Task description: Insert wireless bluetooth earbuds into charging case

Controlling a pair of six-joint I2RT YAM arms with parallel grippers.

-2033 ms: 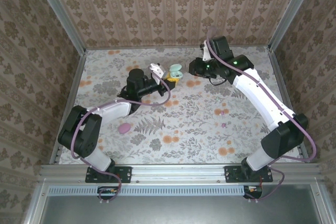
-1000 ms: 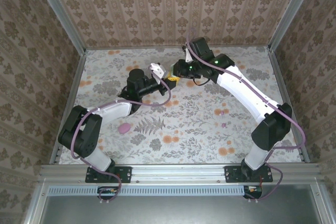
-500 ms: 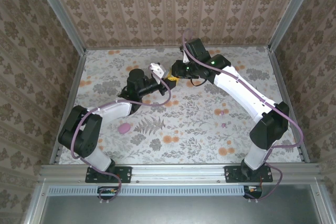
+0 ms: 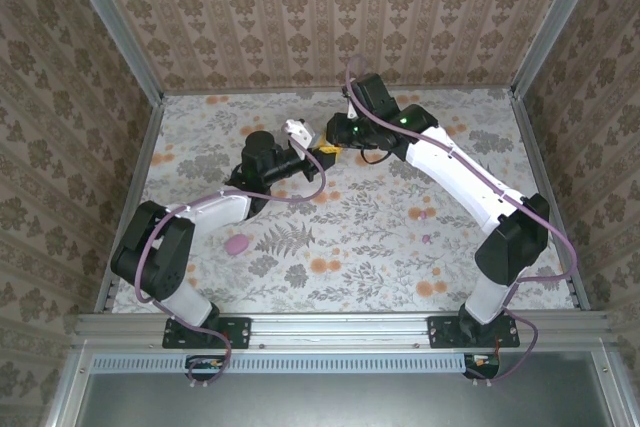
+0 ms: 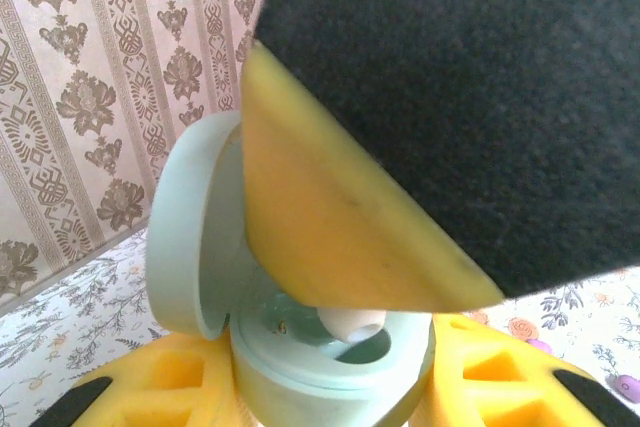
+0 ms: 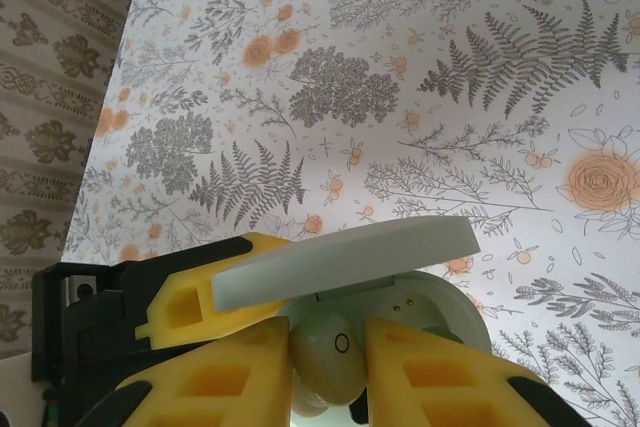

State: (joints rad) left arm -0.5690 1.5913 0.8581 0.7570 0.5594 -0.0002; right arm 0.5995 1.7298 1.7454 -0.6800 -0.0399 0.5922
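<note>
Right wrist view: my right claw (image 6: 326, 372) is closed on a small, glossy, pale-green egg-shaped earbud (image 6: 322, 352), with its two yellow foam pads (image 6: 225, 377) pressing on it from either side. Just beyond the earbud is the mint-green rounded plastic charging case (image 6: 450, 312). Its hinged lid (image 6: 350, 255) is swung open and shows edge-on as a pale slab above the pads. The earbud is at the mouth of the case, over the inner tray; I cannot tell whether it touches a socket.

My left claw (image 5: 330, 402) is clamped on the lower body of the case, with a yellow pad on each side, and the open top shows to the left wrist camera. In that view one yellow pad of my right claw comes in at a slant from above. The rounded whitish end of the earbud pokes out under it, just inside the case's rim, with the open lid standing to the left.

From the top external camera, both claws meet at the far middle of the table with the grey-and-orange floral cloth (image 4: 380, 247). A small pink oval lump (image 4: 237, 244) lies on the cloth near my left arm's elbow, well apart from the case.
</note>
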